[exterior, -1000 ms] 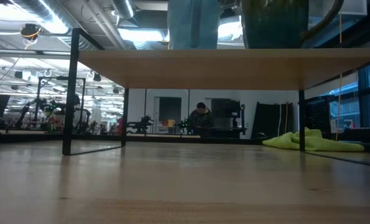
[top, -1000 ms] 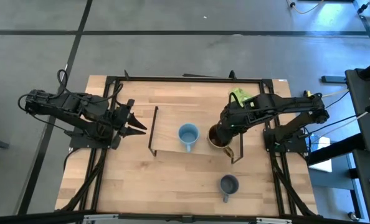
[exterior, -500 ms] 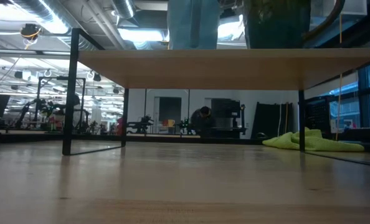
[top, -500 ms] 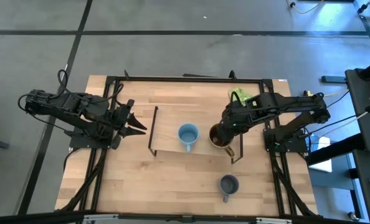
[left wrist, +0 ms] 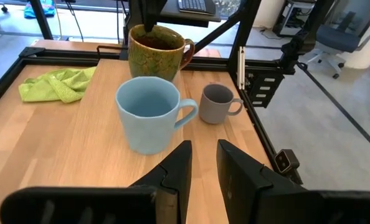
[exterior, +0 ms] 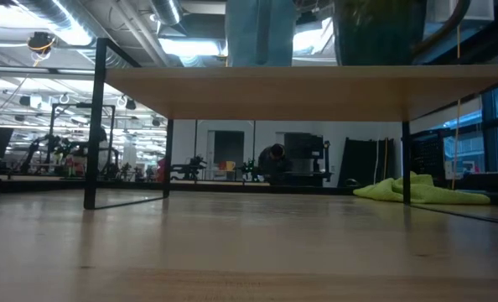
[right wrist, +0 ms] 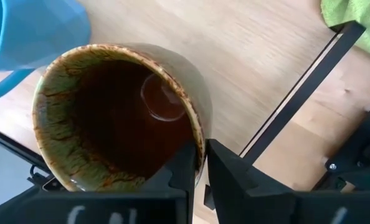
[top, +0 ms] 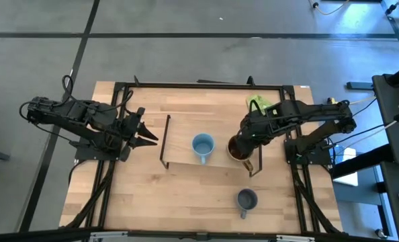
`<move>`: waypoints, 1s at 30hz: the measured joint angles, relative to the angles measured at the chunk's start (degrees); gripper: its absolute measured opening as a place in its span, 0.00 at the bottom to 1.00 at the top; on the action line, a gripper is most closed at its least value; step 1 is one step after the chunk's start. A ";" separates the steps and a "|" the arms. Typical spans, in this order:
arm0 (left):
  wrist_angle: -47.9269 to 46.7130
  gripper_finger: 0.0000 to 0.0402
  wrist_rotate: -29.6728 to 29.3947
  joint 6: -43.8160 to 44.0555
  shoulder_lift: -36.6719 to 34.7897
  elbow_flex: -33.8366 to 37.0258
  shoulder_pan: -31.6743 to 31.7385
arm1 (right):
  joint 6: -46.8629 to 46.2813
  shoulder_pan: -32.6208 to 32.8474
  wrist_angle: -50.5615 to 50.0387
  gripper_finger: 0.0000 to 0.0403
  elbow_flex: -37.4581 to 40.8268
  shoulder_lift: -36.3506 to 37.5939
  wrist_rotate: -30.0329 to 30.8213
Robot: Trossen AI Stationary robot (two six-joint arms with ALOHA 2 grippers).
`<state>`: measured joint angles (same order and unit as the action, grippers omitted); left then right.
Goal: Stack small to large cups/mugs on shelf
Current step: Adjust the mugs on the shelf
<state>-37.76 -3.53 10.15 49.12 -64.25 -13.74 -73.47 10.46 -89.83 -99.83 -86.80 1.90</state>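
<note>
The brown mug (top: pixel 238 149) stands upright at the right end of the shelf (top: pixel 183 151), and my right gripper (top: pixel 245 138) is shut on it. The light blue mug (top: pixel 203 146) stands on its base mid-shelf, just left of the brown one. On the tabletop near the near edge sits the dark grey-blue mug (top: pixel 246 199). My left gripper (top: pixel 148 136) hovers left of the shelf, fingers a narrow gap apart and pointing at it, touching nothing. In the low view both shelf mugs (exterior: pixel 261 33) (exterior: pixel 379 33) show above the board (exterior: pixel 299 92). My right gripper pinches the brown mug's wall at the rim (right wrist: pixel 194 134), on the mug's far-right side. One finger (right wrist: pixel 172 180) is inside the glossy hollow and one is outside. The fingers come from above, slanting in from the table's right. The mug stays upright, its base at the shelf board.
A lime-green cloth (top: pixel 258 104) lies on the table beyond the shelf's right end. The shelf's black end frames (top: pixel 164 139) (top: pixel 256 165) stand on either side of the mugs. Bare tabletop (top: pixel 152 195) stretches in front of the shelf.
My right gripper and the brown mug have shifted slightly toward the table's right edge along the shelf, the mug staying upright. The left arm and the other two mugs have kept still.
</note>
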 joint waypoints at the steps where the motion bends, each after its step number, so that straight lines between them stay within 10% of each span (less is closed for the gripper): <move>1: 0.00 0.17 0.00 0.00 -0.01 0.00 0.00 | -0.02 0.06 0.03 0.11 0.00 0.00 -0.28; 30: 0.02 0.17 0.05 -0.02 0.01 0.00 -0.07 | 0.18 0.68 0.10 0.31 -0.04 0.26 3.01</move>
<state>-37.74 -3.48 10.13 49.12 -64.25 -13.80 -73.30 11.14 -89.73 -99.88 -86.54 4.91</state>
